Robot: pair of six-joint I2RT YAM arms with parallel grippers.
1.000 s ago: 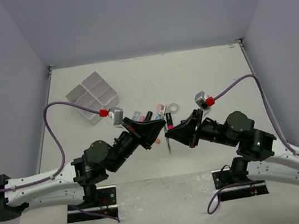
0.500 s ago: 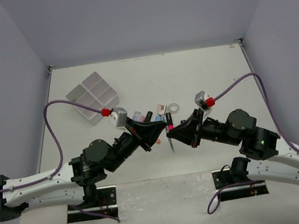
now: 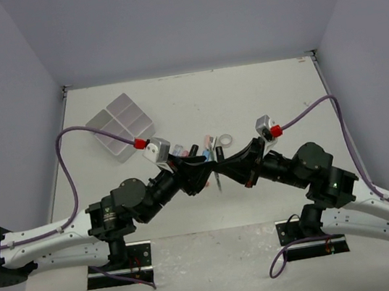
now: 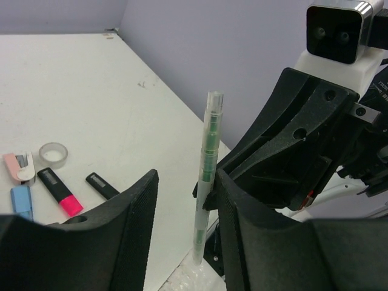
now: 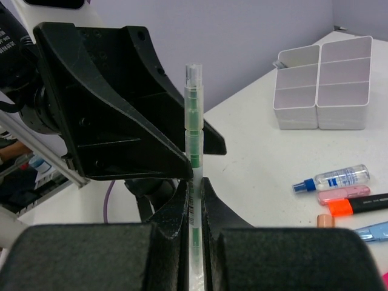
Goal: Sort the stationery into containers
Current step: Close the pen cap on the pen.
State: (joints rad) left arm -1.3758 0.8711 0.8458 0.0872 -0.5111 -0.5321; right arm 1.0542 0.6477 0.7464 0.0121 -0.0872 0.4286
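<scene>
My right gripper (image 5: 194, 200) is shut on a thin clear pen with green bands (image 5: 193, 130), held upright above the table's middle (image 3: 216, 179). My left gripper (image 4: 186, 180) faces it, open, jaws on either side of the pen (image 4: 208, 159). The pen stands close against one finger (image 4: 242, 206) and well apart from the other. More stationery lies behind the grippers: a clear tape roll (image 4: 53, 154), a pink highlighter (image 4: 60, 193) and an orange highlighter (image 5: 357, 205). The white divided tray (image 3: 119, 124) sits at the far left, also seen in the right wrist view (image 5: 321, 85).
A small blue-capped bottle (image 5: 336, 177), a peach highlighter (image 5: 342, 194) and a blue pen (image 5: 370, 231) lie near the orange one. A short black item (image 4: 102, 185) and a blue item (image 4: 21, 200) lie by the tape. Purple cables arc over both arms.
My left gripper has gone from shut to open, so its jaws now flank the pen. The right gripper stays shut on the pen.
</scene>
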